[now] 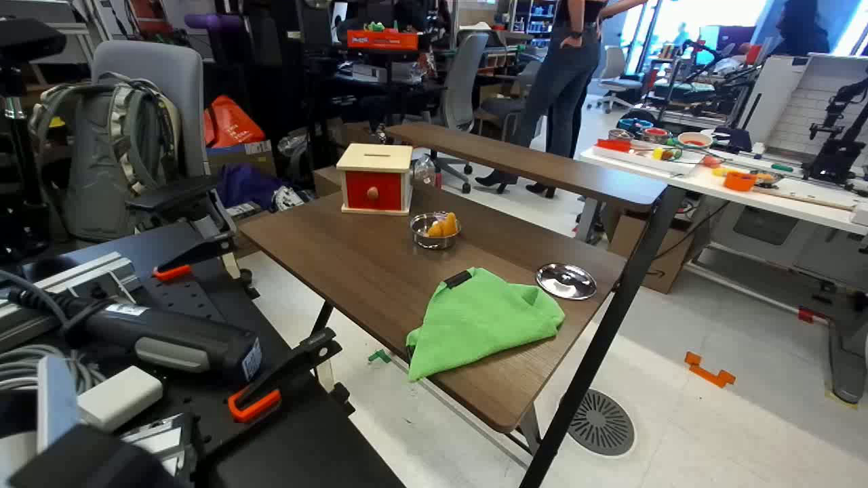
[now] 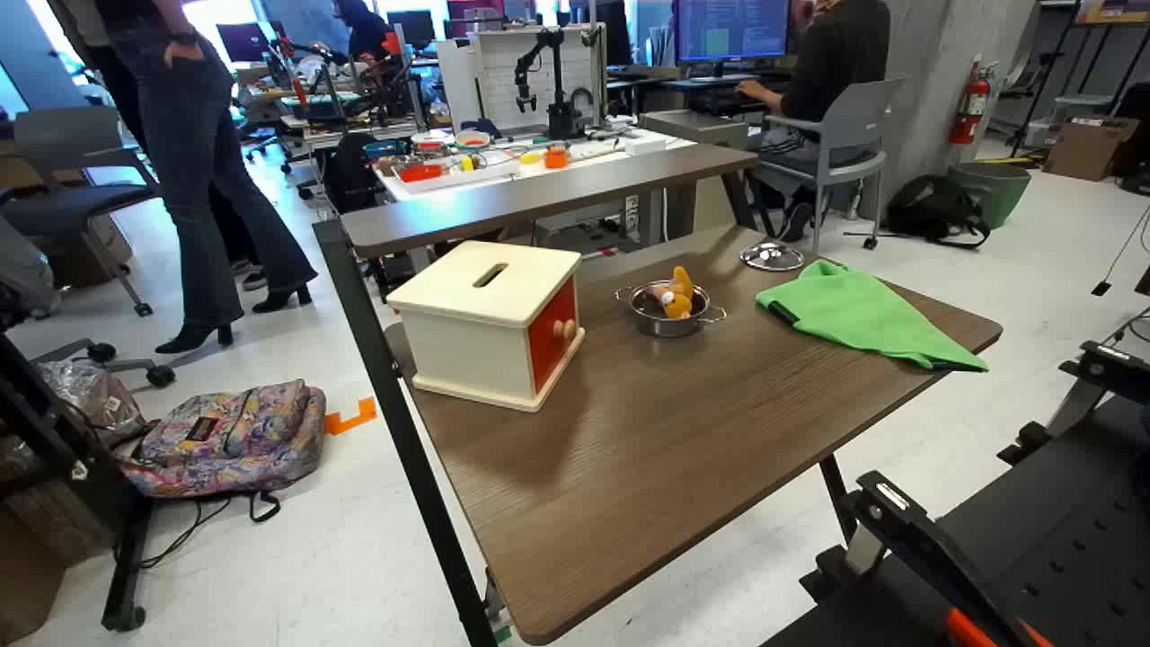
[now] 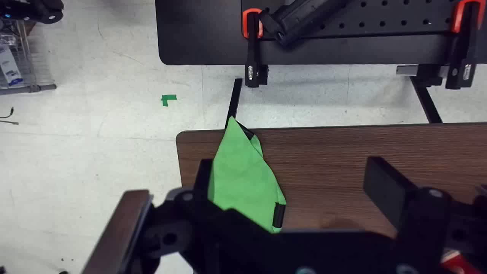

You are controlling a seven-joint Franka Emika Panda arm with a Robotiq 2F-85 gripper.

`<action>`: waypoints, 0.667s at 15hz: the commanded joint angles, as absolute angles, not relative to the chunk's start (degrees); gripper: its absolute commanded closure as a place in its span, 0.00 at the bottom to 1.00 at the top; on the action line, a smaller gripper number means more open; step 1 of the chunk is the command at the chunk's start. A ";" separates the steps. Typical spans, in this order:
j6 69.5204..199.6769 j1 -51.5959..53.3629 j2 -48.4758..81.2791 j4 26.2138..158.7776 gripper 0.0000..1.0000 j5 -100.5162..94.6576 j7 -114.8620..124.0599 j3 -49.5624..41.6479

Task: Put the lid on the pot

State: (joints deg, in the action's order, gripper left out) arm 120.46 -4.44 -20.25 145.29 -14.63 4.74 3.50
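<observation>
A: Where does the lid (image 1: 566, 280) sit?

B: On the worktop (image 2: 647, 449), just beside the green cloth (image 1: 485, 325); whether their edges touch, I can't tell. The pot (image 2: 663, 326) stands apart from it, nearer the red-fronted box (image 1: 373, 186).

A: Which way do they point?

B: The lid lies flat and is round, so as long one way as another. The pot is upright, mouth up; in an exterior view its two handles form a line, one on the box's side, one on the cloth's.

A: And the end effector (image 3: 291, 173)?

B: Spread wide, by the wrist view. Its fingers (image 3: 384, 186) grip nothing and are clear of everything on the worktop; cloth and wood grain show through the gap.

A: What's hard to make out?

B: Reflections muddle the lid's middle. Yellow-orange pieces (image 2: 680, 295) cover part of the pot's inside. In the wrist view the end effector's own dark body hides part of the cloth, and a red patch (image 3: 458, 264) at lower right is mostly covered and cut off; I can't say what it is.
</observation>
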 commanded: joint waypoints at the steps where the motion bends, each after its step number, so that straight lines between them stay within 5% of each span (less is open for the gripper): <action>1: 120.29 -3.63 -20.23 145.17 0.00 -14.90 4.97 2.73; 10: 125.14 -5.51 -16.75 143.67 0.00 -16.74 8.38 1.93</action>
